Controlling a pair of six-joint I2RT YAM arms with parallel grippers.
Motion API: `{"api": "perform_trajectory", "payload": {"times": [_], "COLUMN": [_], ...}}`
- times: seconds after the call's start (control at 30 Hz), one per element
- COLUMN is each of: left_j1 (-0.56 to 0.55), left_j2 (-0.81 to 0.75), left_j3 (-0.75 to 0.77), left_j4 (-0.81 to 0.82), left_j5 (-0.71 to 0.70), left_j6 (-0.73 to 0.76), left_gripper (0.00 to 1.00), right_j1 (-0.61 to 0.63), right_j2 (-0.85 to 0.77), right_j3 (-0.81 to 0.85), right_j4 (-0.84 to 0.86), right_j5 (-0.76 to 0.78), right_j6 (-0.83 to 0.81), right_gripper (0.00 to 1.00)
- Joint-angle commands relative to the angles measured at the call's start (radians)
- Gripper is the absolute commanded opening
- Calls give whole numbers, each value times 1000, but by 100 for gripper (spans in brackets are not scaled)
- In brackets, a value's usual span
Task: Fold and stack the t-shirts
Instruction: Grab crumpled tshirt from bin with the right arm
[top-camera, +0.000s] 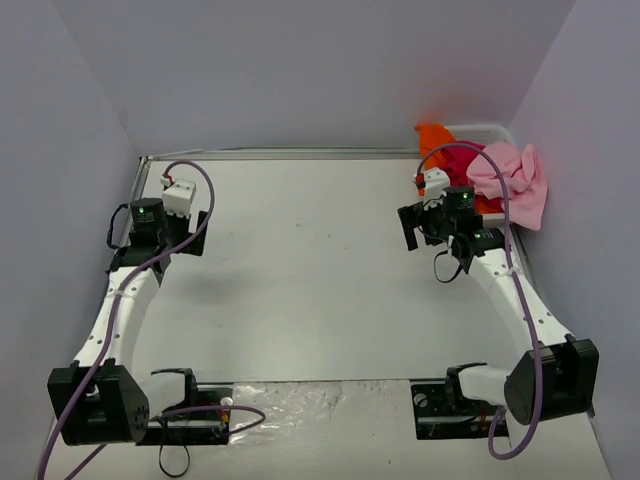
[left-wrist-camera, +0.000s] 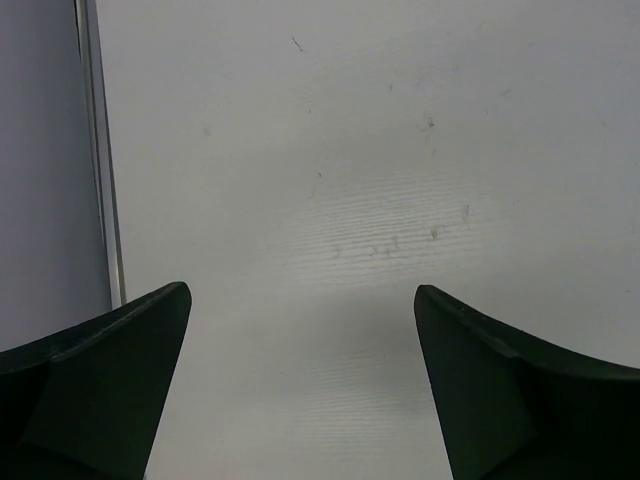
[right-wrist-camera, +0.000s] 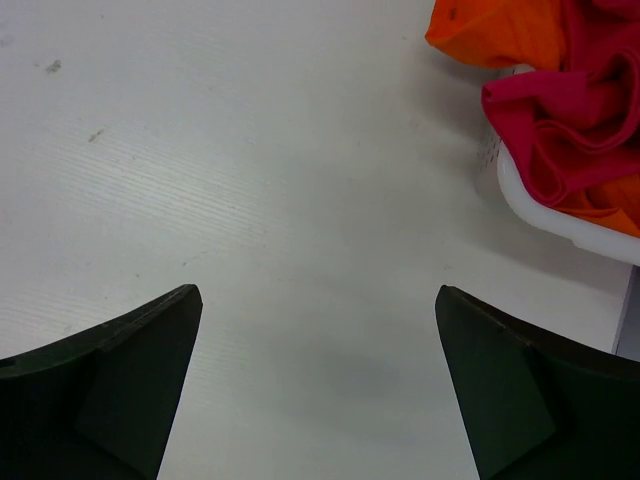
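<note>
At the far right corner of the worktop (top-camera: 310, 270), a white basket (right-wrist-camera: 545, 215) heaped with crumpled t-shirts (top-camera: 462, 160): the light pink shirt (top-camera: 512, 178) draped over the right rim, the magenta-red shirt (right-wrist-camera: 560, 130) bunched in the middle, the orange shirt (right-wrist-camera: 500, 30) spilling over the far left edge. Just beside the basket, above bare surface, the right pincer (right-wrist-camera: 318, 290), spread wide and grasping nothing. Well apart, near the far left edge of the worktop, the left pincer (left-wrist-camera: 302, 290), likewise released wide, with nothing held.
</note>
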Motion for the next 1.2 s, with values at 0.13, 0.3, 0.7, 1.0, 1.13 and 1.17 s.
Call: {"api": "perform_trajectory", "payload": {"times": [0.13,0.3,0.7,1.0,1.13,1.17], "left_j1": [-2,-2,-2,-1,-1,1], "left_j2": [-34,-24,11,-26,-27,-27], "left_j3": [6,9,10,-8,-16,-16], "left_j4": [-12,-14,-18,-14,-11,-11], "left_j5": [12,12,6,31,51,51], "left_j6": [-9,-19,4,7,10,10], "left_gripper": [94,94,94,94,94,94], "right_j1": [-4,-12,-50,-257,-280,-285], "right_j2": [-25,-18,143,392,455,462], "right_j3": [-9,-31,130,224,232,241], "right_j4": [30,36,121,226,301,321], "right_j5": [7,-5,317,348,417,421], "right_j6": [11,-6,-75,6,0,-3], "right_gripper": [100,100,100,100,100,100]}}
